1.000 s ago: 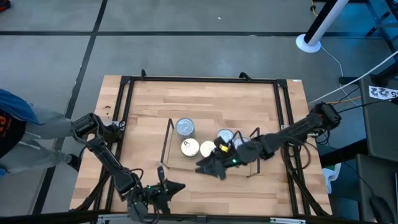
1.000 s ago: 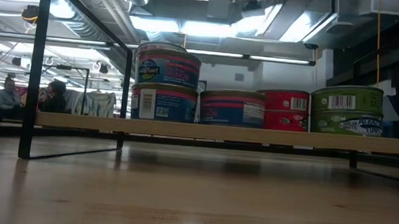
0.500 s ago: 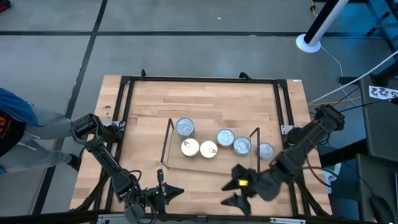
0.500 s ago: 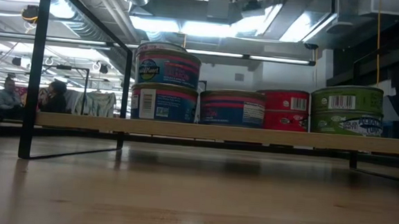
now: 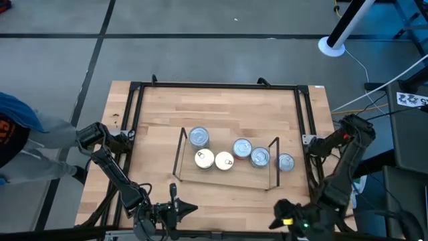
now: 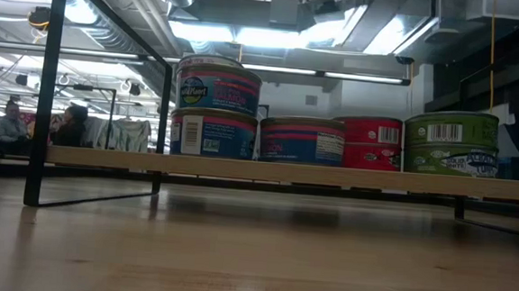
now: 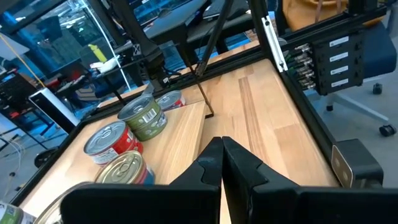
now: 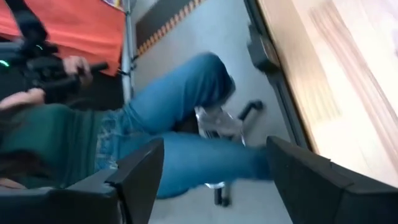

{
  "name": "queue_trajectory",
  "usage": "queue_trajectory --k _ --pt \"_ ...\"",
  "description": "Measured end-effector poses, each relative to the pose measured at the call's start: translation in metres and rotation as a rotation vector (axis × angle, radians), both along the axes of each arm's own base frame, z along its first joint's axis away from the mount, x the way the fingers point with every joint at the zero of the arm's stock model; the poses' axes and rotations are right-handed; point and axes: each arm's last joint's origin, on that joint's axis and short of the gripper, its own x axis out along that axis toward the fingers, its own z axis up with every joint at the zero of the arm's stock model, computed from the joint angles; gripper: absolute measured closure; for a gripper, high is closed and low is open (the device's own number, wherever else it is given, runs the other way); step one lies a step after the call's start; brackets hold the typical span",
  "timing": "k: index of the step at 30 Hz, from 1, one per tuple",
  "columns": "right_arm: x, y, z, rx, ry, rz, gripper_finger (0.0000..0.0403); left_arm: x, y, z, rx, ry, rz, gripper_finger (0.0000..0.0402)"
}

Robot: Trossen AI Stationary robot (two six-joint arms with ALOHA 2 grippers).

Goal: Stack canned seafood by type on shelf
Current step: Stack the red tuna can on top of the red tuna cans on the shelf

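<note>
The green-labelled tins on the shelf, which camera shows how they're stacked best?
The low view: the green-labelled tins stand side-on, one atop another, at the shelf's end. The high view shows only silver tops; the left wrist view shows the green stack, angled; the right wrist view shows none.

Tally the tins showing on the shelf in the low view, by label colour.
blue-label tins: 3
red-label tins: 2
green-label tins: 2
Total showing on the shelf from this view: 7
</note>
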Motion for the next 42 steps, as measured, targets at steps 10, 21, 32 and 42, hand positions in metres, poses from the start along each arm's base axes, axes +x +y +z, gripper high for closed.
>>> queue_trajectory --k 10,21,32,42 --pt "-0.027 0.004 -0.013 0.005 0.203 -0.112 0.0121 0.0 0.0 0.0 -0.017 -0.003 0.004 0.04" --pt "-0.027 0.006 -0.037 -0.128 0.327 -0.109 0.0121 0.0 0.0 0.0 -0.014 -0.001 0.004 0.04" --pt "-0.036 -0.005 -0.063 -0.382 0.527 -0.094 0.0121 0.001 0.001 -0.001 -0.013 0.0 0.006 0.04" --pt "-0.045 -0.027 -0.065 -0.662 0.559 -0.109 0.0121 0.001 0.001 -0.001 -0.013 0.0 0.006 0.04"
